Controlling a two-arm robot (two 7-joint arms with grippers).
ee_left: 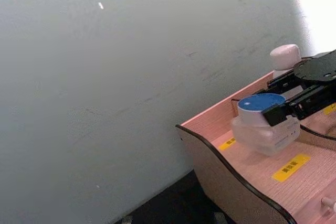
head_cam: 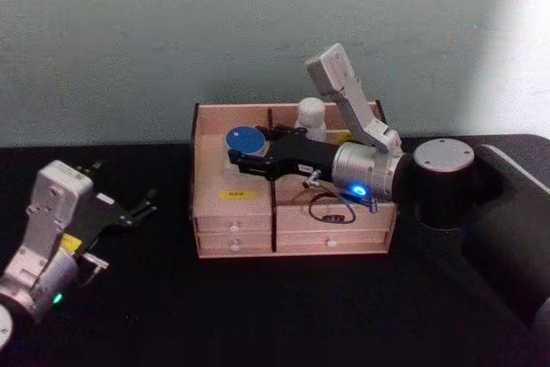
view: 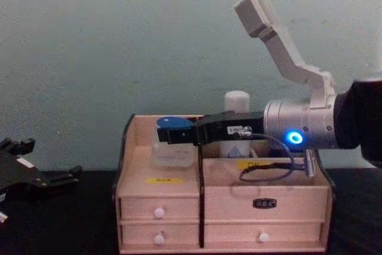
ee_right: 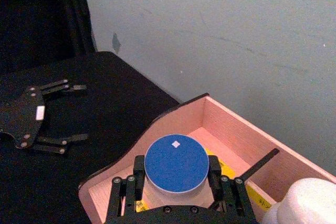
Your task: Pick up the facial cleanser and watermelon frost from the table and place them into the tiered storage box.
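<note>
The right gripper [head_cam: 243,150] is clamped on the upright blue-lidded jar [head_cam: 247,138], which sits between its fingertips at 9 o'clock from the wrist, low in the wooden box's [head_cam: 206,199] left compartment. I cannot tell whether the jar touches the floor. The white bottle [head_cam: 311,115] stands in the box at the jar's 2 o'clock. The left gripper [ee_right: 80,112] rests spread open at 8 o'clock.

Right arm's reaching across to its left, wrist level, right gripper [head_cam: 245,152] clamped on the watermelon frost [head_cam: 246,139]. Left gripper [head_cam: 142,210] sits low, fingers spread wide.
</note>
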